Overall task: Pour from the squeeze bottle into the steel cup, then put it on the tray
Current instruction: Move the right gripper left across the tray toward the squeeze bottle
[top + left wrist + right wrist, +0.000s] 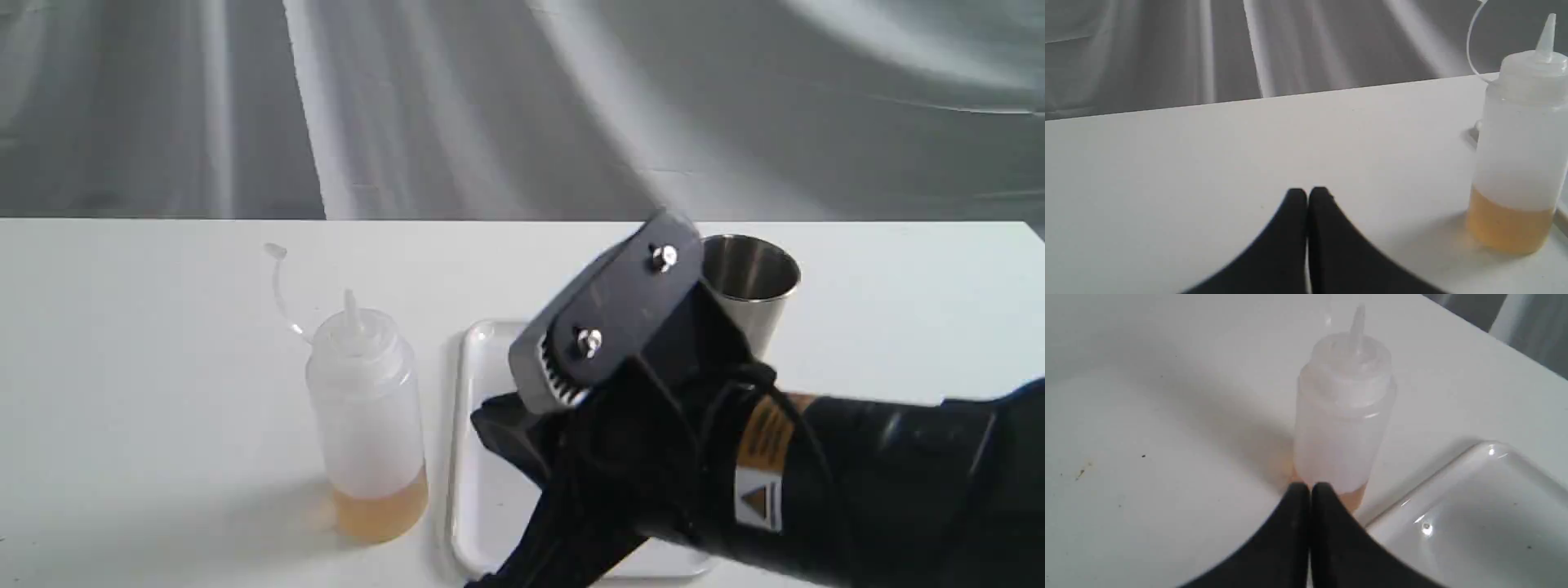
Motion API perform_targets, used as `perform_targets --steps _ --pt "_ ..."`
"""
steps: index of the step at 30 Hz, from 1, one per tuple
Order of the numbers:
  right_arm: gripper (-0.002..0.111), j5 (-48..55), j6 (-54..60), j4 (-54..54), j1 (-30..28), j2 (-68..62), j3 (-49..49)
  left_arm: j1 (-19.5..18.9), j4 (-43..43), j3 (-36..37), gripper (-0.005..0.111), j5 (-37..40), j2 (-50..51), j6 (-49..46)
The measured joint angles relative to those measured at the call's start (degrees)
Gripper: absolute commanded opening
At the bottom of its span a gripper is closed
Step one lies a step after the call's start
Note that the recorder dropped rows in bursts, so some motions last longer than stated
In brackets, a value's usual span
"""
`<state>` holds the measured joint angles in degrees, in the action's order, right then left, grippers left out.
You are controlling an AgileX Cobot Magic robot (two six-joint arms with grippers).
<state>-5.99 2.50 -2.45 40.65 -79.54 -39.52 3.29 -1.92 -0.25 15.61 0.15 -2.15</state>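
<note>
Bottle: translucent whitish plastic squeeze bottle [367, 408] upright on white surface [163, 367], just beside flat white tray [490, 514].
Right end effector [1309, 489]: together, empty, near bottle's base.
Left end effector [1307, 194]: together, bottle apart.

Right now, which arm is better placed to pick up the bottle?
Right. The right hand points straight at the bottle, close ahead of its tips. The left hand points at the table, with the bottle off to one side. Both hands are shut, so it must open first.
</note>
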Motion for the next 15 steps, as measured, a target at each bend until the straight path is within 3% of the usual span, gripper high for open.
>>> perform_targets --steps 10,15 --pt "0.000 -20.5 -1.1 -2.3 0.0 -16.7 1.2 0.0 0.0 0.0 0.000 0.0 0.0 0.0" --pt "0.000 -24.4 -1.1 -2.3 0.0 -22.9 1.2 0.0 0.0 0.0 0.000 0.0 0.0 0.0"
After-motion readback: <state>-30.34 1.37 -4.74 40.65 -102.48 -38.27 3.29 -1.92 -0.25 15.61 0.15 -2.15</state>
